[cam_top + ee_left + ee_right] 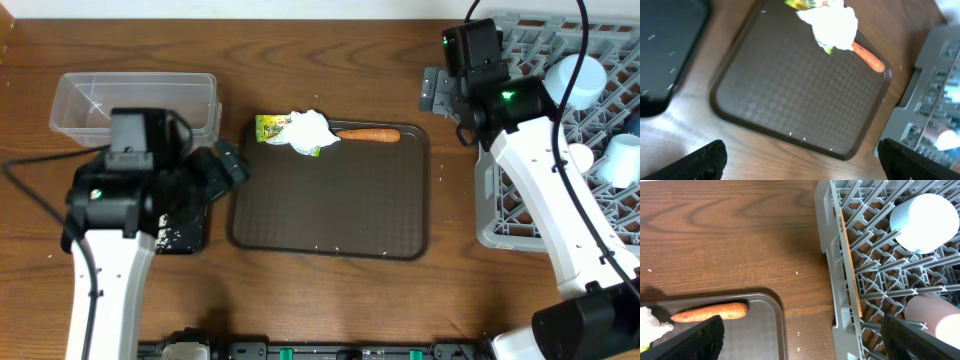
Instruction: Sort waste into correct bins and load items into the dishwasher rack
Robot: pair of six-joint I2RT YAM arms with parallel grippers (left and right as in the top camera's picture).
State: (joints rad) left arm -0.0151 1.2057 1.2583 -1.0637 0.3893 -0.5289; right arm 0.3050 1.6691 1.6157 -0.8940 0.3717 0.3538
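Carrot [368, 134], tissue [308, 128], wrapper [268, 126] lay on brown tray [330, 210], presumably awaiting binning; left hand [802, 162] and right hand [802, 337] gaped wide, empty, poised to pick.

Overhead downward; wrist views close, carrot [710, 312] shared

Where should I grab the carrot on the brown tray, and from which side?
Grip the carrot across its middle, straight down from above. It lies flat along the far edge of the tray, so span its narrow width, clear of the end by the tissue.
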